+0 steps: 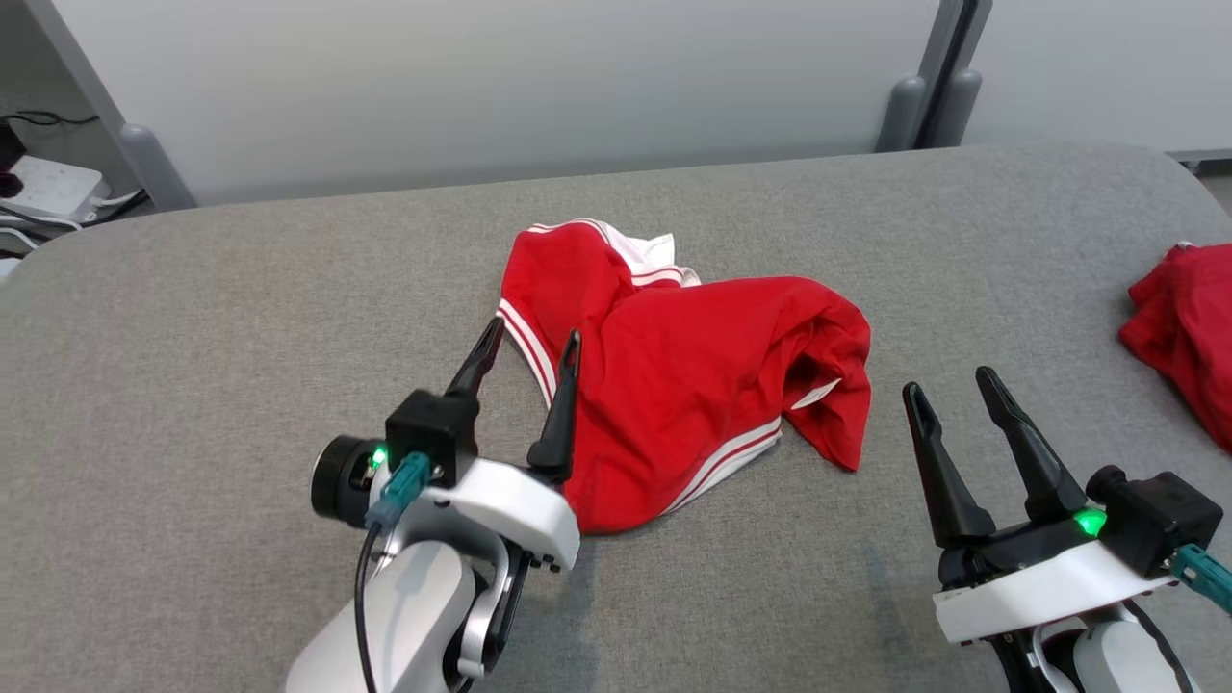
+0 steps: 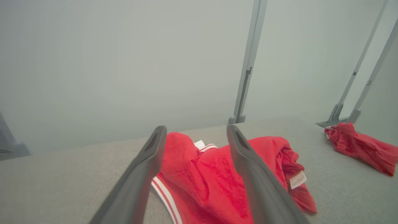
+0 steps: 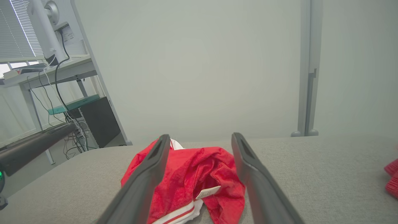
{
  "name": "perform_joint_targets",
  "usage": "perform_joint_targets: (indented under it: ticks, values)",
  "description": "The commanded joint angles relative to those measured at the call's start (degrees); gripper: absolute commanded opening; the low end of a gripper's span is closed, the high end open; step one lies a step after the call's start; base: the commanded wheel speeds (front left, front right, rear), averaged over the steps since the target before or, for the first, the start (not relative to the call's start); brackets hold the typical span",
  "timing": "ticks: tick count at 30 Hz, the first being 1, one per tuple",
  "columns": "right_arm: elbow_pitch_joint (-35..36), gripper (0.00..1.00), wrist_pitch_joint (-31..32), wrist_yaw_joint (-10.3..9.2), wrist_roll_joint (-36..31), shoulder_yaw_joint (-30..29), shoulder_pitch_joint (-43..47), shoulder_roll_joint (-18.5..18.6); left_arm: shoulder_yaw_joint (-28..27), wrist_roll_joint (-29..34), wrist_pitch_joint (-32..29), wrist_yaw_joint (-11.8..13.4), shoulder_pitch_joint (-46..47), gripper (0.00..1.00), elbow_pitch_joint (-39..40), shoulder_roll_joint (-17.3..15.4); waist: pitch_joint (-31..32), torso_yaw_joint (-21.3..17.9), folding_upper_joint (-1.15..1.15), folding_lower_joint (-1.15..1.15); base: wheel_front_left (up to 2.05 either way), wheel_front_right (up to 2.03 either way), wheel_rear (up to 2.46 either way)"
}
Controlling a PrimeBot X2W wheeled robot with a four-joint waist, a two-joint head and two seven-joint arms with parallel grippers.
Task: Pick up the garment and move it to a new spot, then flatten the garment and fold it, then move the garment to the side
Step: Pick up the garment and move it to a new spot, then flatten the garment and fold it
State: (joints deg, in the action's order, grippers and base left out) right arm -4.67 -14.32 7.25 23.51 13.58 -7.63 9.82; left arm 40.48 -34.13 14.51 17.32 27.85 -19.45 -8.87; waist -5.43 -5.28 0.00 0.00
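Left gripper (image 1: pixel 536 329) hangs with its two dark fingers spread and pinching nothing. Its tips are over the left, white-striped edge of the red garment (image 1: pixel 674 385), which lies crumpled in a heap near the middle of the grey fabric-covered table (image 1: pixel 241 337). The likeliest fault from here, I judge, is a shallow bite: the cloth is doubled over itself, so closing on that edge may catch one layer only, and the heap would rise twisted rather than open out. A white care label (image 1: pixel 816 393) pokes from the tucked right side, which suggests folds that will resist flattening. Right gripper (image 1: pixel 950 382) is spread too and empty, near the garment's right side and clear of it. A lift by one arm alone would leave the other side dragging. At the table's right edge lies a second red cloth (image 1: pixel 1184 327), well apart, and a careless carry that way could tangle the two.
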Motion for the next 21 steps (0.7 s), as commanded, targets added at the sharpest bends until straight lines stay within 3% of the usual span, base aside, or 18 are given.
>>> perform_joint_targets:
  ticks: [1,10,21]
  values:
    - [1.37,1.00,-0.68,0.24,-0.64,0.65,-0.09,0.75,-2.85,0.76,0.48,0.86,-1.33,1.00,2.85,-1.53,1.21,0.97,0.00,0.00,0.00,0.00,0.00]
    - [1.29,1.00,-0.68,0.24,-0.79,-0.49,2.19,0.75,-2.81,0.07,0.49,1.54,-11.03,1.00,5.48,-2.51,4.35,2.92,0.00,0.00,0.00,0.00,0.00]
    - [2.00,1.00,-0.68,0.24,-0.72,-0.26,2.37,0.89,-2.16,-0.28,0.14,1.50,-11.91,1.00,5.47,-2.65,3.73,3.74,0.00,0.00,0.00,0.00,0.00]
